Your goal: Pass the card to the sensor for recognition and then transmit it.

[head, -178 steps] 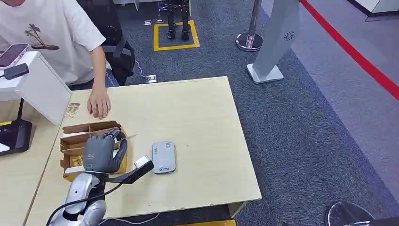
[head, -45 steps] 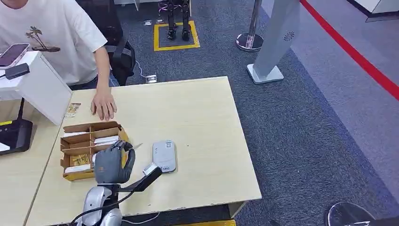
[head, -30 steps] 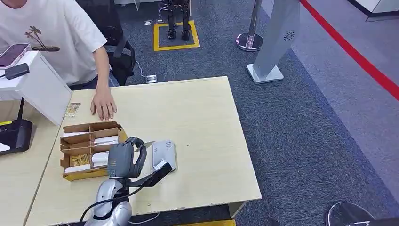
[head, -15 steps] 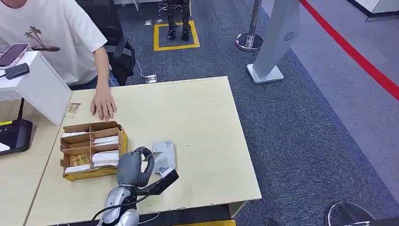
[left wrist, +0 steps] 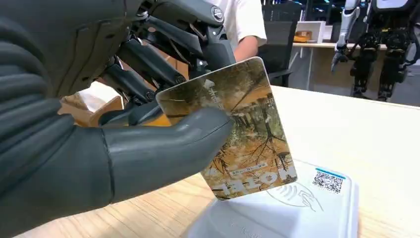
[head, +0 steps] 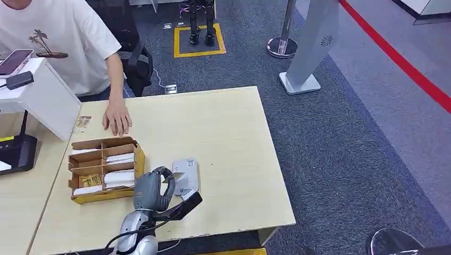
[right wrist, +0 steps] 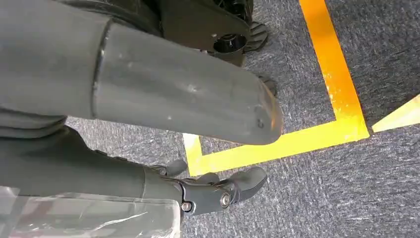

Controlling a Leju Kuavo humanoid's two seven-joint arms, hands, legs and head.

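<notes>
My left hand (head: 151,188) pinches a gold-brown hotel card (head: 174,176) between thumb and fingers. It holds the card tilted just above the near left part of the flat grey sensor (head: 187,172) on the wooden table. In the left wrist view the card (left wrist: 242,134) hangs with its lower edge close over the sensor (left wrist: 297,208), beside the printed QR code; whether they touch is unclear. My right hand (right wrist: 173,99) hangs over the carpet, thumb and fingers apart, holding nothing.
A cardboard box (head: 139,159) with compartments of cards stands left of the sensor. A person sits at the far left, one hand (head: 117,118) flat on the table beside a loose card (head: 81,123). A white stand (head: 48,98) is at the far left.
My left hand carried the card from over the cardboard box rightward to the sensor. In the last half second it has barely moved. The person's hand stays put.
</notes>
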